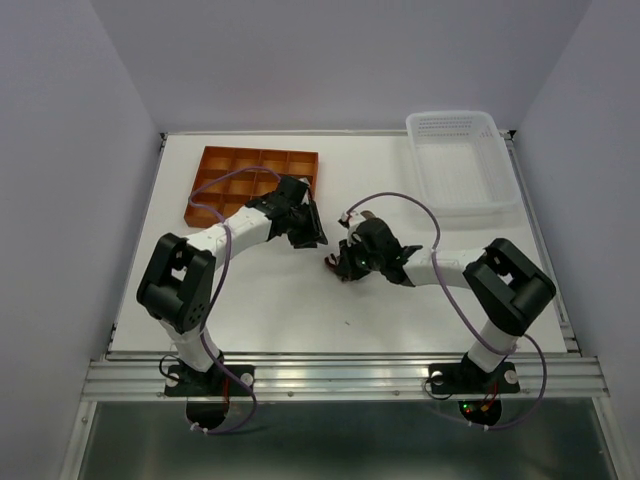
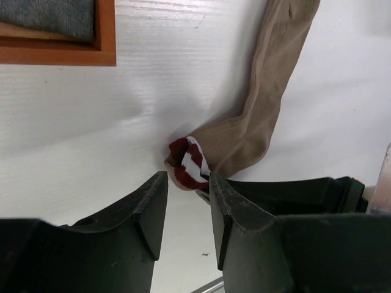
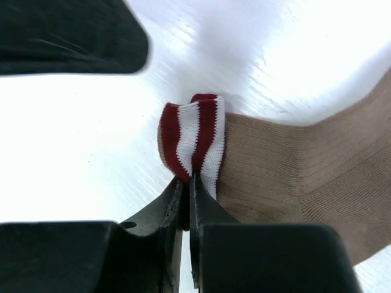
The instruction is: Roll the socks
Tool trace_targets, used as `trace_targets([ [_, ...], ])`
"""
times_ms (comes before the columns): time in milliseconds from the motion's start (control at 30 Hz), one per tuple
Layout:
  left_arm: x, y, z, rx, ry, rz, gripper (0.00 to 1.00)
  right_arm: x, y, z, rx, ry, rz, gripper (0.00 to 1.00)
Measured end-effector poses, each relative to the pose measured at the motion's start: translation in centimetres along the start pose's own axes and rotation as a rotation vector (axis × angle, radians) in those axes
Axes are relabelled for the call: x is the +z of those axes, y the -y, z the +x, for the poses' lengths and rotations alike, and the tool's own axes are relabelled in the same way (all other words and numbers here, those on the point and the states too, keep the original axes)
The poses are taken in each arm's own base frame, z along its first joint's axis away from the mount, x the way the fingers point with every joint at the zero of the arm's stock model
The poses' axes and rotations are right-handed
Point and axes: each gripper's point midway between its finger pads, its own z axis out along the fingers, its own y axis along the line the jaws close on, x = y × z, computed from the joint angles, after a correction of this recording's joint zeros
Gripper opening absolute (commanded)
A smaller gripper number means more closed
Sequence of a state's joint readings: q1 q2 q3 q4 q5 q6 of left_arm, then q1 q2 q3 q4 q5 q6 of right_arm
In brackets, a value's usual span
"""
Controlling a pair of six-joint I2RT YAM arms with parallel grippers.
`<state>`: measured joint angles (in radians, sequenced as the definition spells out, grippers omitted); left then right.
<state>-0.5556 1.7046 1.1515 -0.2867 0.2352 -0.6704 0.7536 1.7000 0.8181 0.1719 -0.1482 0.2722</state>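
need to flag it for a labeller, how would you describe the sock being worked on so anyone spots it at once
On the white table, look mid-table, nearer the arms than the orange tray and the white basket. A long sock lies there, one end pinched in the right gripper. It is tan and ribbed with a red-and-white striped end, unlike the grey sock in the tray.

No readable text, label, brand, number or sign in any view. Tan sock (image 3: 293, 177): red-white stripes only, no lettering. Orange tray (image 1: 260, 152), white basket (image 1: 452, 116): no legible marking.
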Motion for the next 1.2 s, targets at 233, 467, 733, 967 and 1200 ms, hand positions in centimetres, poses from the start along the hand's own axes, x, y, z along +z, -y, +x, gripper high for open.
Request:
trace_targets([
  [233,0.0,0.4,-0.6,0.008,0.013,0.032,0.46,-0.8,0.6,0.3,0.228,0.031,-0.159,0.01],
  [467,0.1,1.0,-0.4,0.02,-0.001,0.065,0.52,-1.8,1.0,-0.1,0.427,0.06,-0.301,0.01],
  [733,0.6,1.1,0.3,0.036,-0.037,0.1,0.53,-2.4,1.3,-1.0,0.557,0.084,-0.418,0.01],
  [967,1.4,0.8,1.6,0.055,-0.09,0.123,0.53,-1.4,2.2,0.5,0.638,0.047,-0.43,0.01],
  [1200,2.9,1.2,3.6,0.096,-0.145,0.132,0.54,-1.5,2.3,0.5,0.655,0.056,-0.431,0.01],
])
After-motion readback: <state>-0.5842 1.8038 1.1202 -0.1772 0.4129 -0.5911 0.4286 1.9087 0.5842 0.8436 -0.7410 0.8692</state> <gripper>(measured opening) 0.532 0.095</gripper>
